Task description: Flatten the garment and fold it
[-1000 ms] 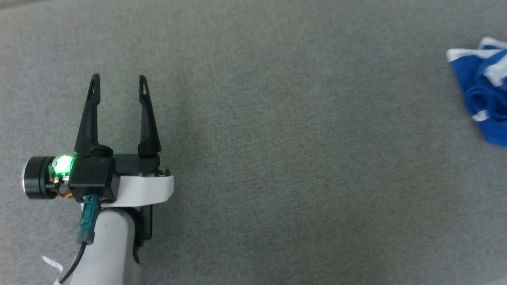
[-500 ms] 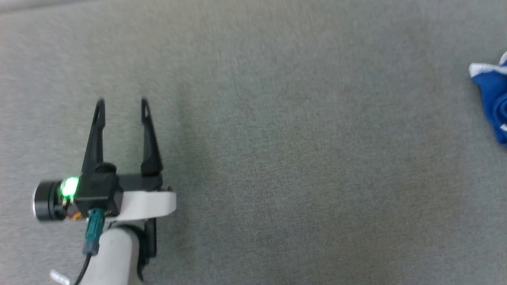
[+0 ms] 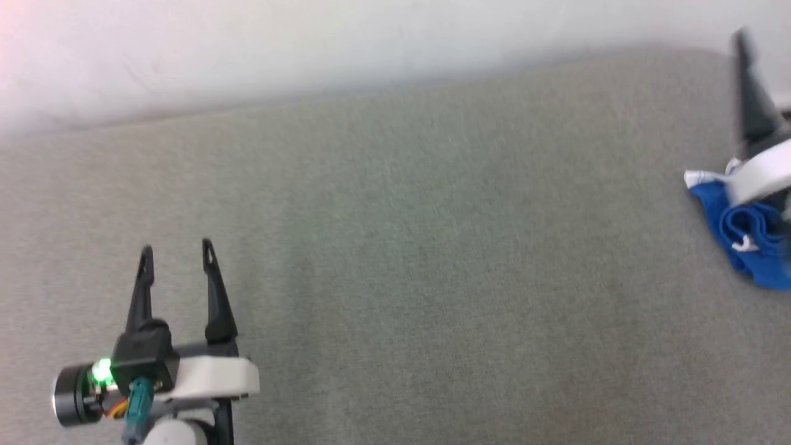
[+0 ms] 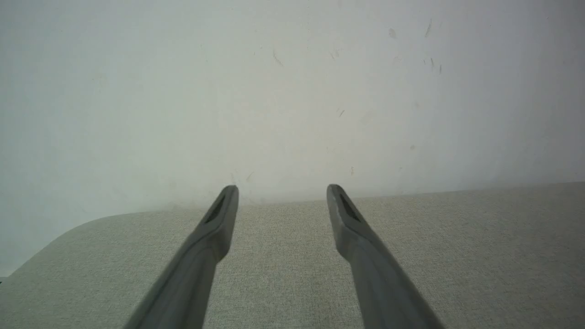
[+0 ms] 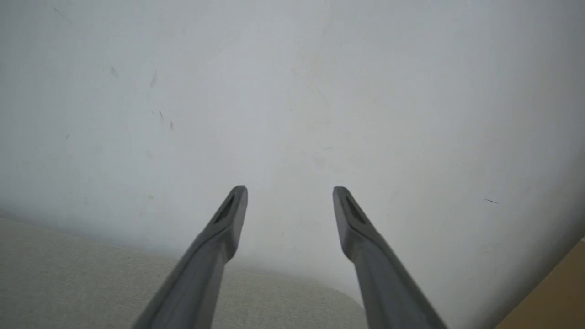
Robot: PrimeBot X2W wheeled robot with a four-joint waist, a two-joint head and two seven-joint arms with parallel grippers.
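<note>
The garment is a bunched heap of royal-blue fabric with white trim, lying on the grey surface at the right edge of the head view and cut off by that edge. One blurred dark finger of my right gripper rises just above it, and the white wrist band covers the heap's top. In the right wrist view my right gripper is open, empty, and faces the wall. My left gripper stands far away at the lower left. It is also open with nothing between its fingers.
A grey fabric-covered surface spreads across the head view, with a white wall behind its far edge. The surface has rounded corners on the left and on the right. A tan strip shows beyond the right corner.
The head camera has tilted up, bringing the wall into view. The right gripper's finger and wrist band now show at the right edge over the garment. The left gripper stays open.
</note>
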